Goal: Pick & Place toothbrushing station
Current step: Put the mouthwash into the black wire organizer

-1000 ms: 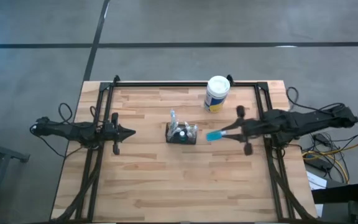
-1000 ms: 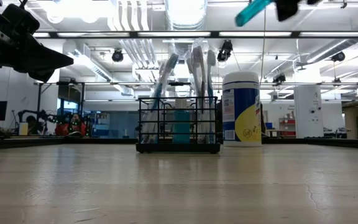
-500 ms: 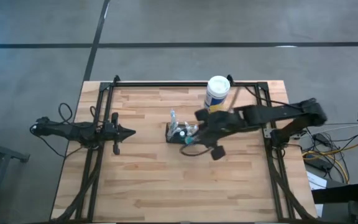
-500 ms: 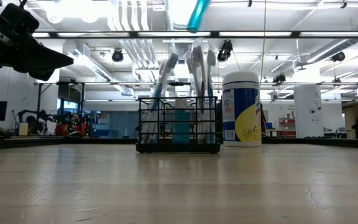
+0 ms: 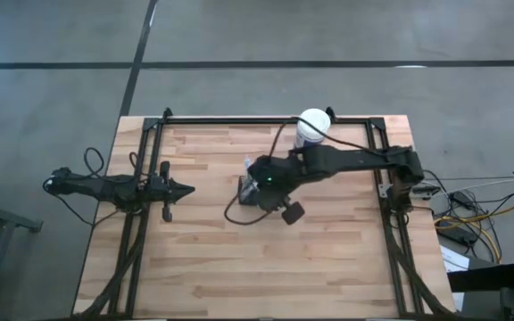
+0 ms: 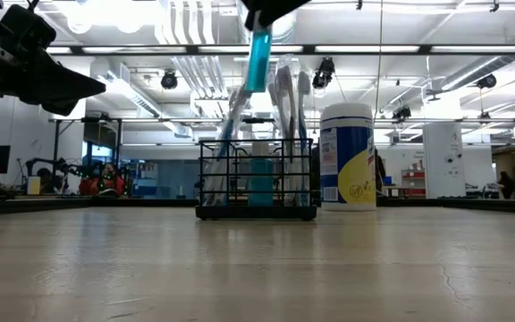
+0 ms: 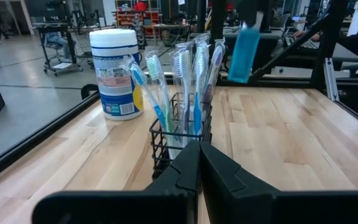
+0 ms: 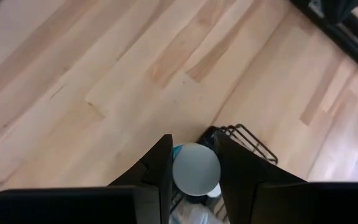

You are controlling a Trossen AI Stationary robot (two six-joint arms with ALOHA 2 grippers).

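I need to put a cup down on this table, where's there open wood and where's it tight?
Bare wood spans the near half of the table, in front of the black caddy. The strip between the shut left gripper and the caddy is also free. It is crowded mid-table: the right gripper holds a blue tube over the caddy, with the white canister just behind.

Black mesh caddy (image 7: pixel 178 147) of upright toothbrushes (image 7: pixel 191 81), white canister (image 7: pixel 114 73) near, blue tube (image 7: pixel 245 53) above
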